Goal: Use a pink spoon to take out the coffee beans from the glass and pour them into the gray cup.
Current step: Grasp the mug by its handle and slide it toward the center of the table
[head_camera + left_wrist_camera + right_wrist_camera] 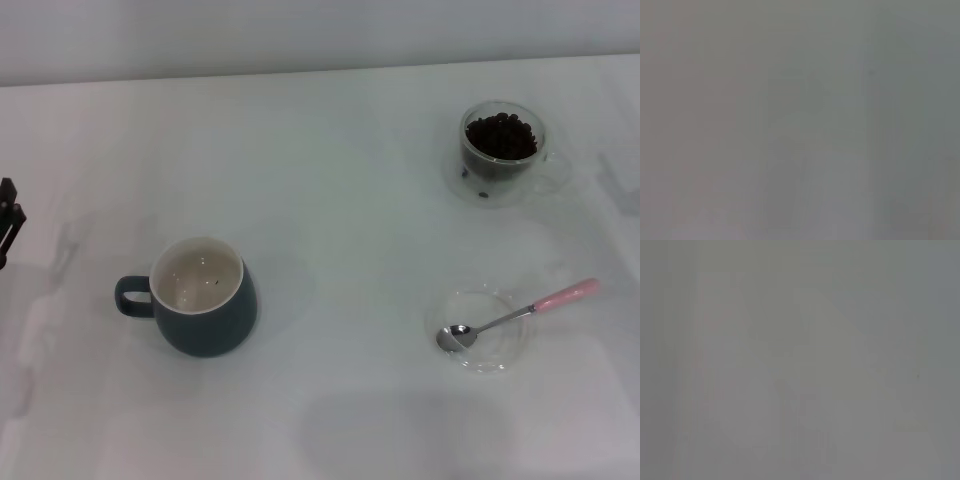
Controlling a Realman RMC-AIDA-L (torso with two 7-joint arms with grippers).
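A white counter [330, 180] holds the spoon [515, 314], its bowl in a clear dish [480, 330] near right, the glass [503, 152] of beans [502, 135] far right, the cup [200, 295] near left, well apart from the left gripper [8, 220] at the left edge, whose state cannot be told.

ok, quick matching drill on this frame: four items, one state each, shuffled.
Items:
1. pink spoon
2. glass
3. gray cup
4. left hand

States:
A. holds a heap of coffee beans
B. bowl rests in the shallow clear dish, handle sticks out over the rim
C. only just in view at the table's left edge
D. cream inside almost bare, a few dark specks

Pairs: 1-B, 2-A, 3-D, 4-C
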